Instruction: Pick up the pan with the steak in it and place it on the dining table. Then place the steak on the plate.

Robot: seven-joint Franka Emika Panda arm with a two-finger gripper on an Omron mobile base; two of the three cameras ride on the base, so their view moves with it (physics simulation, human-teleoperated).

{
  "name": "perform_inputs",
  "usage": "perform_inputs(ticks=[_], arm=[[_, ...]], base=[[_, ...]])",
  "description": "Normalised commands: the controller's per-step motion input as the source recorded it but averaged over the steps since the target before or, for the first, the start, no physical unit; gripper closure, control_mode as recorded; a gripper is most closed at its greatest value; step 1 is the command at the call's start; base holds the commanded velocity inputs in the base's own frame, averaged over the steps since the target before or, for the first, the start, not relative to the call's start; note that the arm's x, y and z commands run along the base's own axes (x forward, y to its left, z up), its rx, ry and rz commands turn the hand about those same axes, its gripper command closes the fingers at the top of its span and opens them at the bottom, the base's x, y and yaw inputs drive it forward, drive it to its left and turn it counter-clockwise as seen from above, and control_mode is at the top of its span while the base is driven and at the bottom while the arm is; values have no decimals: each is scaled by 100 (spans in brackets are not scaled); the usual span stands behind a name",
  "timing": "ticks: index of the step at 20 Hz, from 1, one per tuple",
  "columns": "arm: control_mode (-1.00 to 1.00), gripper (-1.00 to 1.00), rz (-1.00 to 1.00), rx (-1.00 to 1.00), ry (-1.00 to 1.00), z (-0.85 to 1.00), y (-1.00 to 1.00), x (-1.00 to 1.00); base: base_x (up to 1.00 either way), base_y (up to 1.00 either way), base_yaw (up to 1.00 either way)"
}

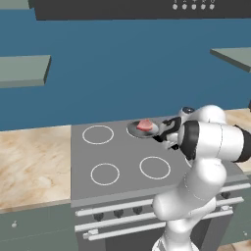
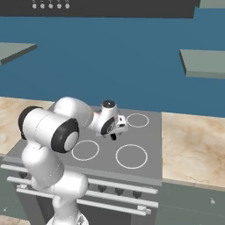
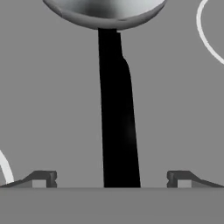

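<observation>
Grasping of the pan (image 1: 142, 129), sitting on the stove (image 1: 122, 162) with the steak (image 1: 145, 125) inside, is pending: the end effector (image 3: 111, 179), fingers apart, is straddling the handle (image 3: 117, 113), needing closing next.

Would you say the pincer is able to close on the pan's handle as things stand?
Probably yes: the pincer is open with the pan's black handle running between its fingertips, nothing blocking.
</observation>
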Motion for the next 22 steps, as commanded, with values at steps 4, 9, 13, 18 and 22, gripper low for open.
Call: perform_inputs(ticks=[4,9,13,18,22], arm=[[-100,-100,0,0,0,-22,6,2],[-100,-100,0,0,0,-25,2,8],[-100,-100,0,0,0,-21,0,21],[-100,-100,-1,0,0,-16,-9,34],[-100,-100,0,0,0,-18,-23,35]], base=[[0,0,0],[0,0,0],[0,0,0],[0,0,0],[0,0,0]])
